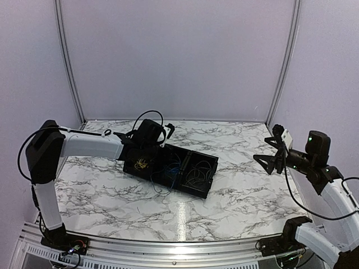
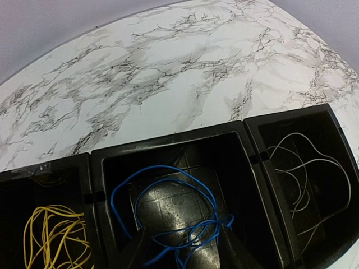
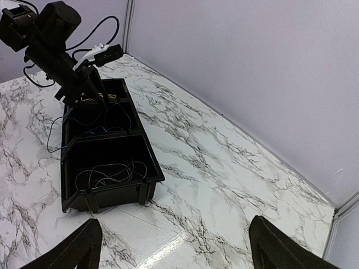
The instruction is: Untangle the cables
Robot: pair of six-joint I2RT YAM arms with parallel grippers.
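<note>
The cables lie sorted in a black three-compartment tray [image 1: 213, 171]: a yellow bundle [image 2: 53, 235] on the left, blue loops [image 2: 168, 213] in the middle, pale grey wire [image 2: 305, 185] on the right. My left gripper [image 2: 185, 255] hangs low over the middle compartment, open, with the blue cable lying loose between its fingers [image 2: 137, 249]. In the top view it [image 1: 150, 156] sits over the tray's left half. A strand of blue cable [image 1: 160, 188] trails over the tray's near wall onto the table. My right gripper [image 1: 268, 150] hovers wide open and empty far to the right.
The tray [image 3: 112, 193] sits askew mid-table on white marble. Purple walls close off the back and sides. The right wrist view shows bare marble between its fingers [image 3: 78, 246], and the left arm [image 3: 56, 33] over the tray's far end.
</note>
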